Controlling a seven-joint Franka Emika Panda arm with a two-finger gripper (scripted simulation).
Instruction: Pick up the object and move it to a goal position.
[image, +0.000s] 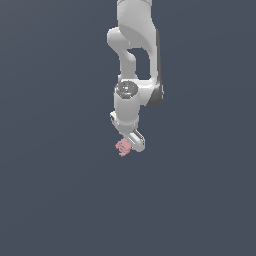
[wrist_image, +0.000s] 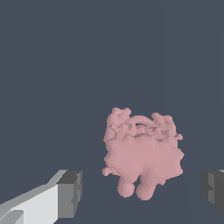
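The pink lumpy object shows knobs and spiky bumps in my wrist view; the exterior view gives only a small pink blob at my gripper, on the exterior view's left of it. My dark fingertips stand spread wide, the object between them, touching neither.
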